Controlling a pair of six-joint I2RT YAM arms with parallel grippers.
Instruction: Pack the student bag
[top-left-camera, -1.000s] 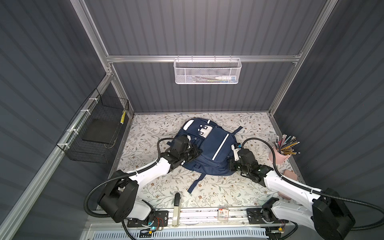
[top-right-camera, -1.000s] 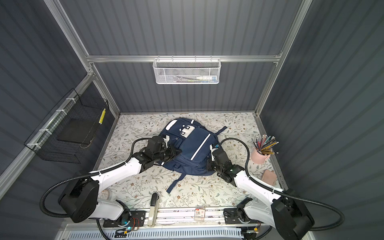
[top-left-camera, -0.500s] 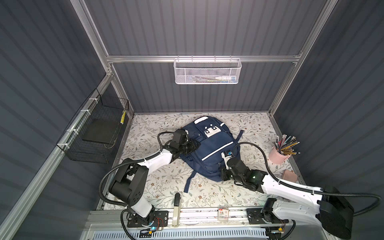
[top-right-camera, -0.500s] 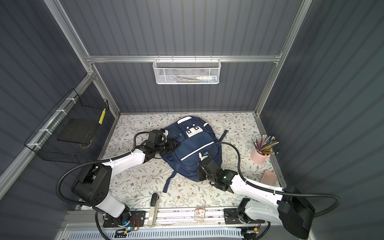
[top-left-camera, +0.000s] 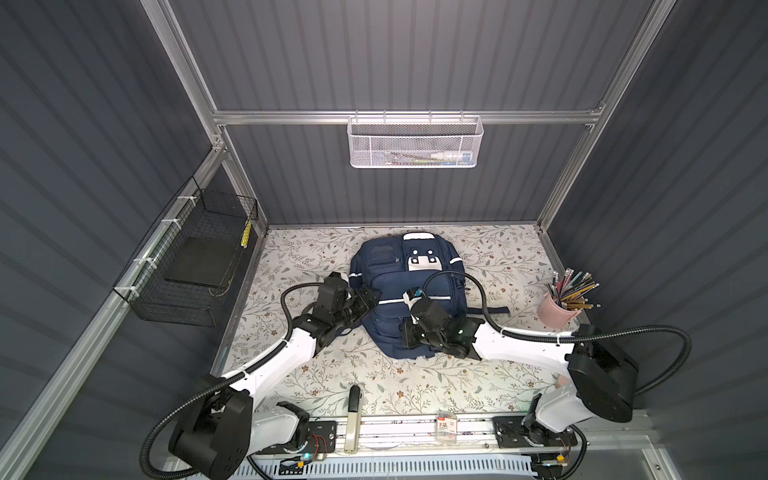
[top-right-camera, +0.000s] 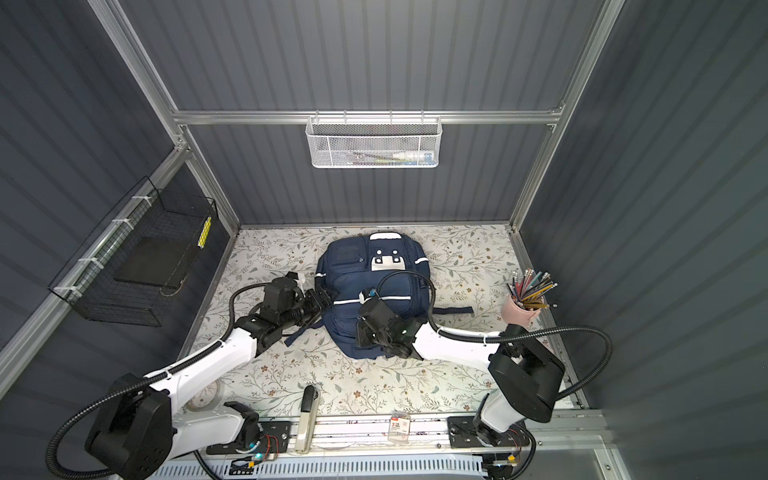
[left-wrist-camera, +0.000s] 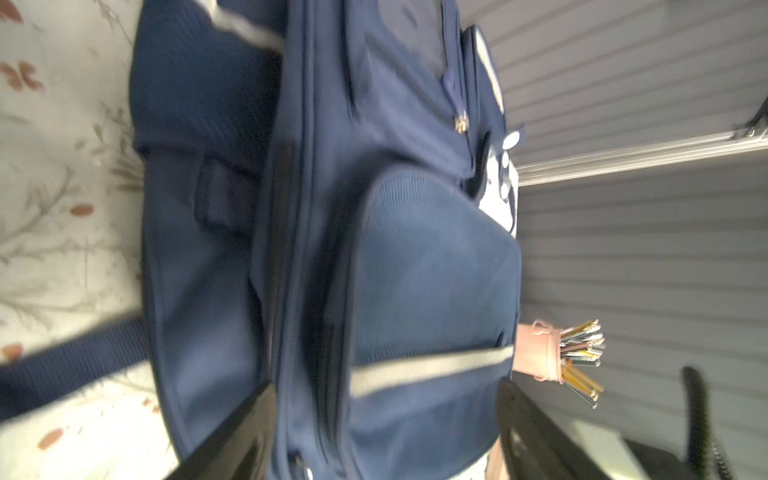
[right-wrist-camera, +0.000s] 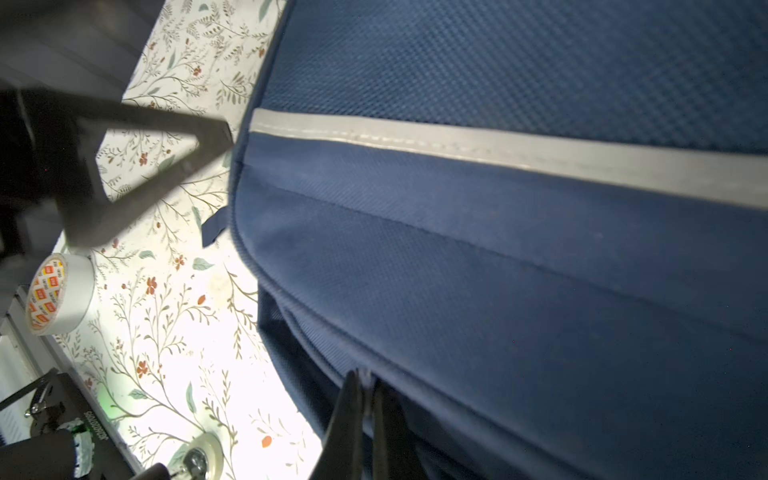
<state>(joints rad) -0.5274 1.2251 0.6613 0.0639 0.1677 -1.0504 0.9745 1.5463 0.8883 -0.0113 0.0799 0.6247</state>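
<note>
The navy student bag (top-left-camera: 415, 286) (top-right-camera: 374, 286) lies flat mid-table, its white dotted patch toward the back wall. My left gripper (top-left-camera: 371, 297) (top-right-camera: 322, 297) is open against the bag's left side. In the left wrist view its black fingers (left-wrist-camera: 232, 436) stand wide apart with the bag's side pocket and white stripe (left-wrist-camera: 428, 368) between them. My right gripper (top-left-camera: 405, 333) (top-right-camera: 361, 332) reaches over the bag's near end. In the right wrist view its jaws (right-wrist-camera: 365, 386) are shut on a small pale zip pull at the bag's (right-wrist-camera: 498, 249) seam.
A pink cup of pencils (top-left-camera: 557, 309) stands at the right table edge. A roll of tape (right-wrist-camera: 58, 295) lies near the front left. A stapler-like tool (top-left-camera: 353, 409) and a small packet (top-left-camera: 446, 426) sit at the front rail. Wire baskets hang on the back wall (top-left-camera: 413, 143) and left wall (top-left-camera: 195, 266).
The bag has turned from tilted to straight, top toward the back wall. My left gripper has opened and let go of it. My right gripper, still shut, swung from the bag's right side to its near end.
</note>
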